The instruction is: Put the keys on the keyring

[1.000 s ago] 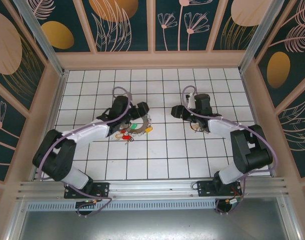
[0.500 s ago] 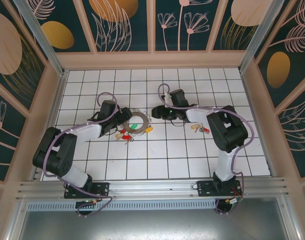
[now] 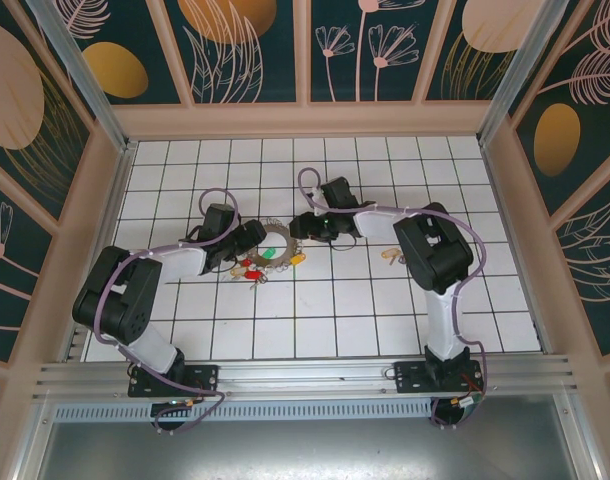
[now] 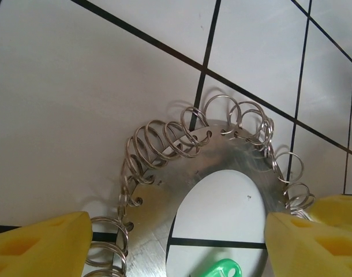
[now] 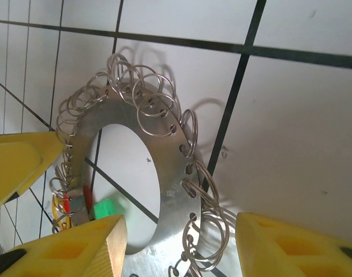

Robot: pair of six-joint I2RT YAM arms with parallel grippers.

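Pads first: my left gripper (image 4: 176,248) hangs released, its two yellow foam pads (image 4: 40,245) spread wide to either side of the flat silvery metal keyring (image 4: 222,153). That hoop lies flat on the white tiled floor (image 4: 78,86). Being round, it has no long axis, and small wire loops (image 4: 158,141) are threaded through holes all along its rim. Whether the pads touch those loops I cannot tell. One green plastic key head (image 4: 222,270) sits inside the hoop's opening, between the pads.

My right gripper (image 5: 179,234) is likewise released and holds nothing, with the hoop's rim lying between its fingertips. The green head lies in the opening and a red key head (image 5: 86,196) just outside the hoop, toward the finger at the left of that view.

From above, the two grippers face each other across the keyring. On the hoop's side nearer the arm bases I count two red key heads and one yellow key head (image 3: 298,260); their blades are too small to tell which way they point. Farther off, beside the right forearm and well apart from the hoop, lies another small bunch of keys (image 3: 391,256), too small to count.
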